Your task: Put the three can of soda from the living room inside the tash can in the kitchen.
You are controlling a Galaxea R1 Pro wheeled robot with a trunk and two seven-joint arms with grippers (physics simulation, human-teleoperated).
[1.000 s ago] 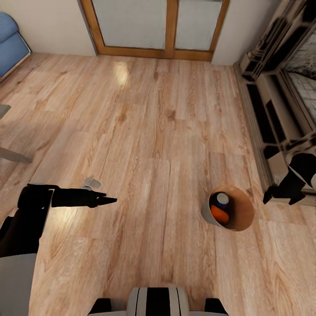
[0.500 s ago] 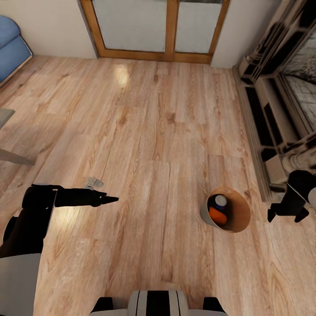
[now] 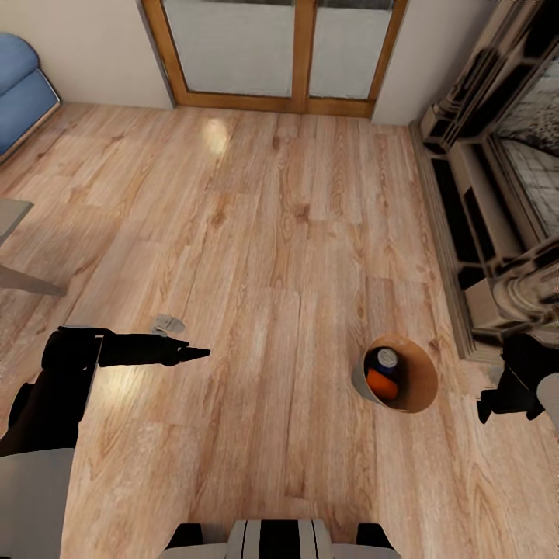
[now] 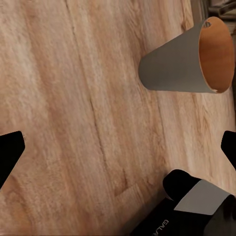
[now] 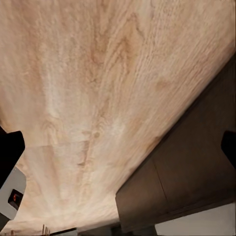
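Note:
The tash can (image 3: pixel 423 382), off-white outside and brown inside, stands on the wood floor of the living room. An orange can of soda (image 3: pixel 381 383) and a dark blue one (image 3: pixel 386 359) lie inside it. My left gripper (image 3: pixel 194 354) hovers over the floor well left of the tash can, and my right gripper (image 3: pixel 508 410) hangs just right of it. The left wrist view has the tash can (image 4: pixel 172 69) ahead of my open left gripper (image 4: pixel 120 150). My right gripper (image 5: pixel 120 145) is open over bare floor. The kitchen is out of view.
A stone fireplace (image 3: pixel 505 194) with a dark hearth edge (image 5: pixel 187 177) runs along the right. Wood-framed glass doors (image 3: pixel 287 46) close the far wall. A blue sofa (image 3: pixel 19 85) and a low table corner (image 3: pixel 12 213) sit at the left. A small grey part sticks out from my left arm.
The right gripper has drawn back toward me and now hangs beside the tash can. The head view has shifted slightly. The left arm has stayed put.

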